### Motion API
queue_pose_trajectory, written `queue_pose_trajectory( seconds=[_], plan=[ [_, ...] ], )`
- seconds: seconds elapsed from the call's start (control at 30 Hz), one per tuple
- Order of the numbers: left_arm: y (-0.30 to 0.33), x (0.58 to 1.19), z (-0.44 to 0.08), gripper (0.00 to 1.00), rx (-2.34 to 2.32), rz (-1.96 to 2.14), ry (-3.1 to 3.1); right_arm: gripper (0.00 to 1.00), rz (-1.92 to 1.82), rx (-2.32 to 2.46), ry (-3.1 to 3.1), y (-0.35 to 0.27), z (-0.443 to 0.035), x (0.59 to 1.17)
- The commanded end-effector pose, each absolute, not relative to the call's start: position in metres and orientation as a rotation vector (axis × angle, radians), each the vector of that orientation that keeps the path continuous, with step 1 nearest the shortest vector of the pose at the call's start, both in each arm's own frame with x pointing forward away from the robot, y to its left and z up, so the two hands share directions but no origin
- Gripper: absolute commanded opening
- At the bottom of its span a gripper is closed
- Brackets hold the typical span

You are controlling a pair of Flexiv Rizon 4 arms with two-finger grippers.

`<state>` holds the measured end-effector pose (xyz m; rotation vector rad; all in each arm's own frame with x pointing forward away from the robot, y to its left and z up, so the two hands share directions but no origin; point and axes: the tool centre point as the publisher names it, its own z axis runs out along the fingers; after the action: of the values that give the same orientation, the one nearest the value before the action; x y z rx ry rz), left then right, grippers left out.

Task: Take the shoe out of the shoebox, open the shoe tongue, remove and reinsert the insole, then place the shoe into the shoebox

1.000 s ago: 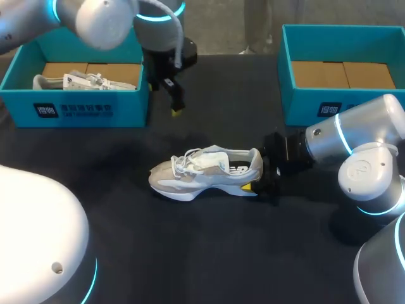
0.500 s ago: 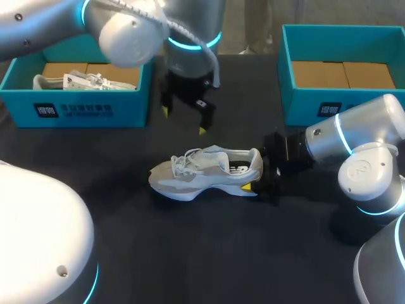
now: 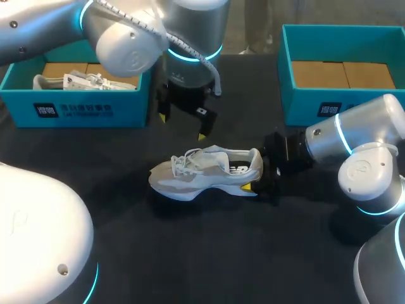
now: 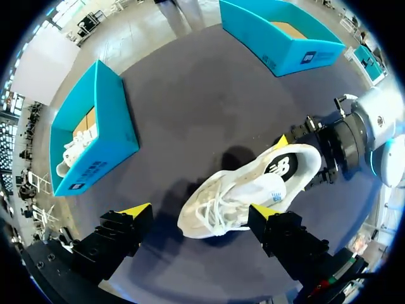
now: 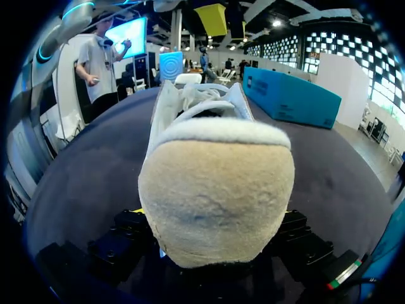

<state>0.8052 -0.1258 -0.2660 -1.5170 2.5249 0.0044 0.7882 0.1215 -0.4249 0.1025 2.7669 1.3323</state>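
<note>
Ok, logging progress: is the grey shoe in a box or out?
Out. The shoe sits upright on the table, clear of the left box and right box.

Dark table [image 3: 209, 253]; pale shoe [image 3: 205, 172] upright mid-surface; left shoebox [image 3: 82, 111] and right shoebox [image 3: 304, 107], both teal, at its far edge.

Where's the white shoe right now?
In the head view, the shoe sits mid-table, its heel held in the right gripper, with the open left gripper hovering over it.

Black matte table [image 3: 202, 253], soft shadows
</note>
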Motion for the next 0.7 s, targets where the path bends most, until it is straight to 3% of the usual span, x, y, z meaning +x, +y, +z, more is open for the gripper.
queue_pose_trajectory(
  seconds=[0.03, 0.7],
  plan=[
    [-0.124, 0.805, -0.266, 1.00, -1.516, 0.001, 2.527, 0.00, 1.328, 0.104, 2.767, 0.123, -0.426, 0.788],
    [-0.188, 0.776, -0.317, 1.00, -1.803, -0.085, 2.416, 0.00, 1.328, 0.104, 2.767, 0.123, -0.426, 0.788]
  ],
)
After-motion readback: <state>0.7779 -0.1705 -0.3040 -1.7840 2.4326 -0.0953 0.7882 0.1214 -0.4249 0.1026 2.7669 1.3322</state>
